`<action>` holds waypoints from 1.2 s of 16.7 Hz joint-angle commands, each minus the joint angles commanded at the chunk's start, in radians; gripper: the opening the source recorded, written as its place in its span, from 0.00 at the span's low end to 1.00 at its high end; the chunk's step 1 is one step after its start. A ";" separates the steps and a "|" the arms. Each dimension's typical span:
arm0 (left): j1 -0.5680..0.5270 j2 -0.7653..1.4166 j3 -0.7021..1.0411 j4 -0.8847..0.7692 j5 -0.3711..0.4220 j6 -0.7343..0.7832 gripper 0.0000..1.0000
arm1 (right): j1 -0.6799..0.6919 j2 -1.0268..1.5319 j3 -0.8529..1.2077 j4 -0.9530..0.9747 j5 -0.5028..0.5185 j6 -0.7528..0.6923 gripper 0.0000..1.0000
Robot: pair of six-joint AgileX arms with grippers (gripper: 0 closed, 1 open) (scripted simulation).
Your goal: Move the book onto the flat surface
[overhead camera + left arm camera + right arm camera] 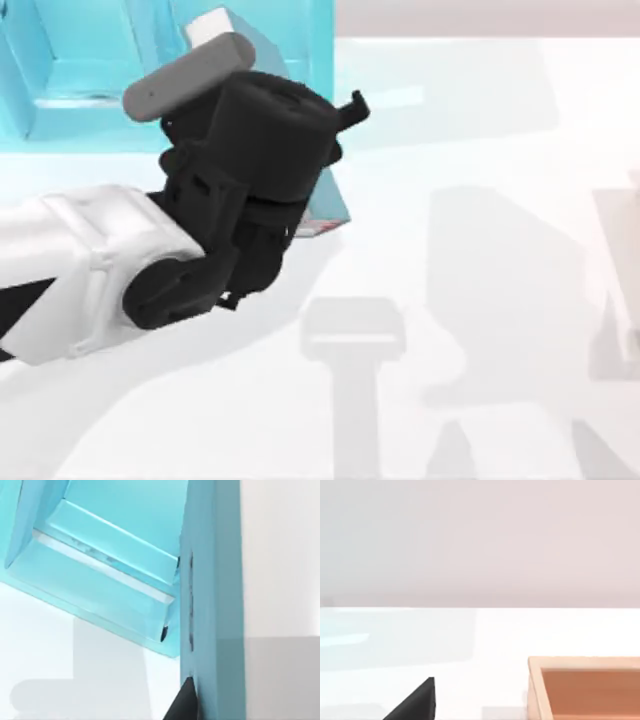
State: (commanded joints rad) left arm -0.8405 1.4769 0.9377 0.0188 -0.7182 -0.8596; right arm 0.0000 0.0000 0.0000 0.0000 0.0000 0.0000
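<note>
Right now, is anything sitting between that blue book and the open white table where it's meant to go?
Nothing visible does. The book is right under the left gripper, beside the shelf, and the white table next to it lies bare.

The left arm's black wrist (262, 150) covered most of the book (328, 205), leaving a teal strip and a white, red-marked corner at five o'clock of it. The left gripper's fingers lay hidden beneath. The shelf (80, 70) ran off at eleven o'clock. In the right wrist view, a wooden box (585, 687) was cropped.
</note>
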 joint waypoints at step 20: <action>-0.611 0.529 0.346 -0.974 -0.508 -2.238 0.00 | 0.000 0.000 0.000 0.000 0.000 0.000 1.00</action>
State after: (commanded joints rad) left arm -1.4517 2.0059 1.2834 -0.9556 -1.2261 -3.0981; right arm 0.0000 0.0000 0.0000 0.0000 0.0000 0.0000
